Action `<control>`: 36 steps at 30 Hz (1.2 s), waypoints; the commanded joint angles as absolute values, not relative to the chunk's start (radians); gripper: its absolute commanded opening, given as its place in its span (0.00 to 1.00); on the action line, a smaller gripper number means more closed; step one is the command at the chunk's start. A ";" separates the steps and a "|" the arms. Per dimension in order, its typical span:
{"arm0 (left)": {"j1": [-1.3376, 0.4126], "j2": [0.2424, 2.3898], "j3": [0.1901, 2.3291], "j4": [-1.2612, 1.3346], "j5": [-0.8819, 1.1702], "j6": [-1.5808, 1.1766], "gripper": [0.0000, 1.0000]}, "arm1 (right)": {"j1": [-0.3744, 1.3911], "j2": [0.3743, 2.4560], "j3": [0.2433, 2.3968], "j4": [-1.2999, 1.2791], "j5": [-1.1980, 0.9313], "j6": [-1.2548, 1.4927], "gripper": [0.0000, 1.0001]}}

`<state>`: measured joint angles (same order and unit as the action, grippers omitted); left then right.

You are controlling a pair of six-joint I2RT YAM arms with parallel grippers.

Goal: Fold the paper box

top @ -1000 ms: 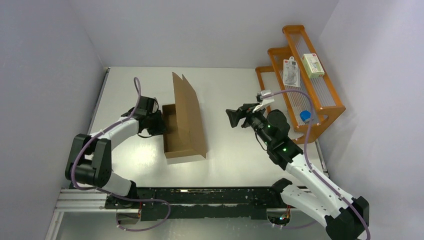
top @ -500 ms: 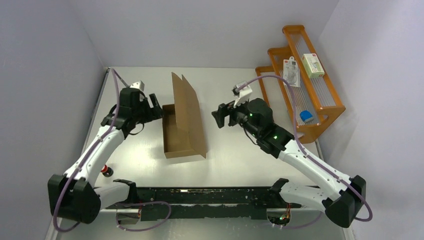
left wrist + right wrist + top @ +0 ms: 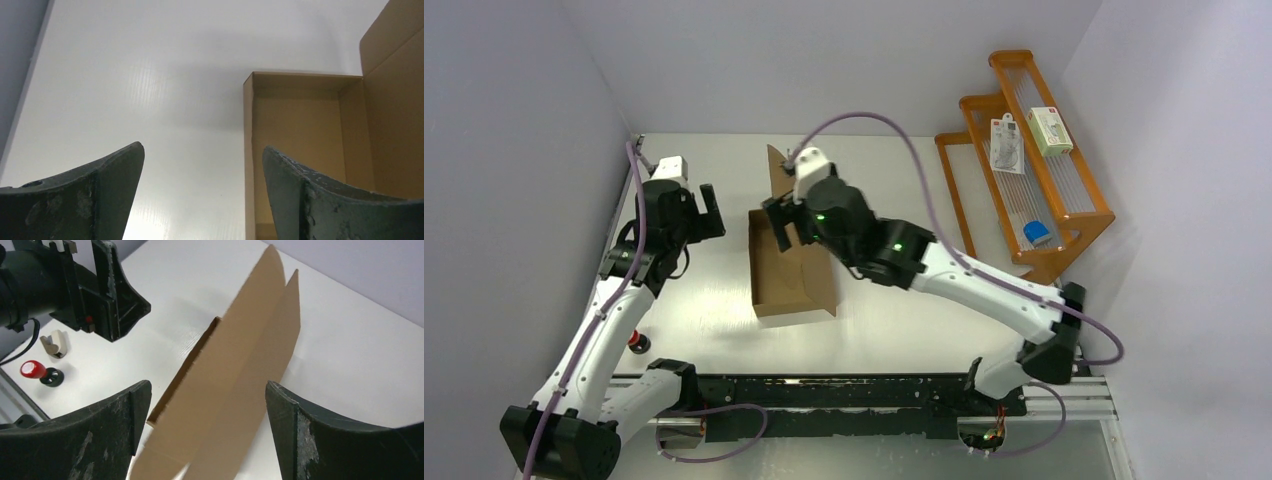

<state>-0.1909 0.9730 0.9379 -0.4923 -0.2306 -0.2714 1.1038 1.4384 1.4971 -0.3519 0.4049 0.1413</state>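
White table (image 3: 894, 320); right gripper (image 3: 776, 224) partly hides paper box (image 3: 789, 290).

The white worktop (image 3: 694, 300) carries an open brown paper box (image 3: 789, 275) near its middle, with the box's lid flap standing upright along its right side. An orange rack (image 3: 1064, 250) stands at the right edge. A small red-capped knob (image 3: 635, 341) sits near the left front corner.

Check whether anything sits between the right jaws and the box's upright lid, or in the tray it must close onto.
Nothing visible. The open right jaws hang over the lid of the paper box; the tray looks empty, and the open left jaws hang off to its left, clear of it.
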 commanded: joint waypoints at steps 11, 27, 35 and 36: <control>-0.178 0.907 0.917 -0.515 -0.322 -0.242 0.92 | 1.226 1.986 2.131 -0.817 0.872 0.111 0.78; -0.175 0.894 0.919 -0.508 -0.291 -0.232 0.90 | 1.225 1.976 2.034 -0.734 0.964 -0.112 0.19; -0.175 0.888 0.919 -0.498 -0.249 -0.220 0.89 | 1.120 1.775 1.850 -0.573 0.679 -0.282 0.03; -0.175 0.886 0.918 -0.495 -0.239 -0.217 0.89 | 1.087 1.748 1.826 -0.554 0.612 -0.297 0.01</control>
<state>-0.1856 0.9054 0.9222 -0.5072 -0.2844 -0.2394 1.1805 1.8782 1.8801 -0.6685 0.8253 -0.1902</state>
